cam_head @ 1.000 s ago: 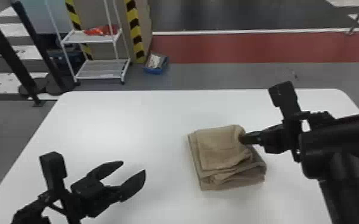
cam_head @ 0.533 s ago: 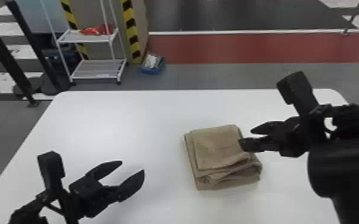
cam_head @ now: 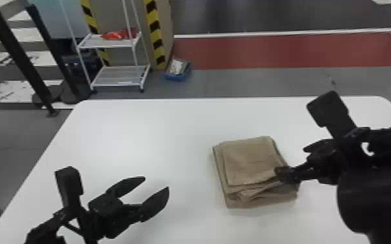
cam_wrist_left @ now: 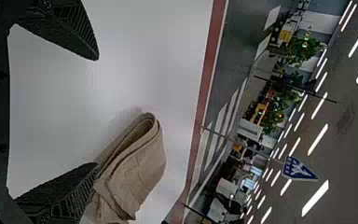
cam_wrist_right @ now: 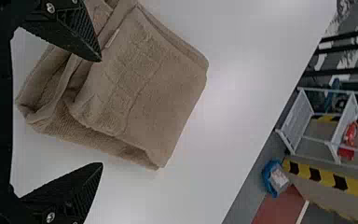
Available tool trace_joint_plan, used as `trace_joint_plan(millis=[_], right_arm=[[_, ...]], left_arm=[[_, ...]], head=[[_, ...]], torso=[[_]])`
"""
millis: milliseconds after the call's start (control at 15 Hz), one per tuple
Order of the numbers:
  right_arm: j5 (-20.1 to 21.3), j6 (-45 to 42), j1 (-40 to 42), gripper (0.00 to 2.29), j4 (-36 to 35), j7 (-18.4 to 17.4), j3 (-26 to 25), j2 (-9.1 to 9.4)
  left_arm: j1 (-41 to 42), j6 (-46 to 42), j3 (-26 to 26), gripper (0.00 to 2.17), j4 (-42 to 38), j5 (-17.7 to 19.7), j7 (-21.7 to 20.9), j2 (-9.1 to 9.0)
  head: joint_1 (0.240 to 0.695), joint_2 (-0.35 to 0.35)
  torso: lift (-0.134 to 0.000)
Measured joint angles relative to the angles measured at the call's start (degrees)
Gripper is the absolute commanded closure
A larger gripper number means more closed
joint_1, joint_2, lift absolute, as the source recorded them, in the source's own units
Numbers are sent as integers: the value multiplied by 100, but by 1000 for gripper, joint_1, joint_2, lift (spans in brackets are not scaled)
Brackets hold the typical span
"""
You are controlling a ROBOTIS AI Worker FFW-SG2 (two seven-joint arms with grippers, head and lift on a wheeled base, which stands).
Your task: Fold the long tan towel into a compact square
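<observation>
over the near left part of the desk (cam_head: pixel 123 129), the left claw (cam_head: pixel 157 183) is hanging well apart from the cloth, its fingers spread wide and gripping nothing. for this step it is probably serving best by keeping clear. right of it, the tan towel (cam_head: pixel 250 162) is lying on the desk as a thick, nearly square stack; its lower layers are peeking out along the left side and are bunching unevenly at the near edge. judgement: folding is looking nearly complete, with tidying remaining. at the stack's right side, the right claw (cam_head: pixel 291 161) is standing wide open, holding nothing, one finger over the cloth and the other beyond its edge; contact: cannot tell. technique: tidying well is likely meaning taking only the loose near layers, drawing them gently flat, then pressing lightly and releasing straight up. risk: a deep pinch is catching lower layers too, and a sideways pull is skewing the whole square.
</observation>
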Motion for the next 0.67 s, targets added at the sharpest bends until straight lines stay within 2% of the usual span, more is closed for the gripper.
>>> trace_joint_plan(millis=[67, 200, 333, 467, 667], right_arm=[[-364, 295, 148, 80, -237, -477, -296, 32], [-1472, 547, 556, 80, -783, -1511, -1057, 99], [-2221, 383, 696, 80, -900, -1954, -1371, 117], [-2470, 82, 517, 80, -628, -2344, -1210, 129], [-2492, 26, -122, 80, 199, -2629, -735, 226]], left_arm=[[0, -2, -17, 76, -10, 1, 17, 0], [-4, -50, -44, 76, -15, -3, 103, 0], [-28, -69, -100, 76, -17, -32, 148, 0], [-28, -70, -173, 80, -31, -67, 151, 0], [57, -70, -152, 80, -74, -78, 150, 0]], head=[[695, 31], [695, -17], [695, -35], [695, -28], [695, 5]], torso=[[-124], [-124], [-124], [-124], [-124]])
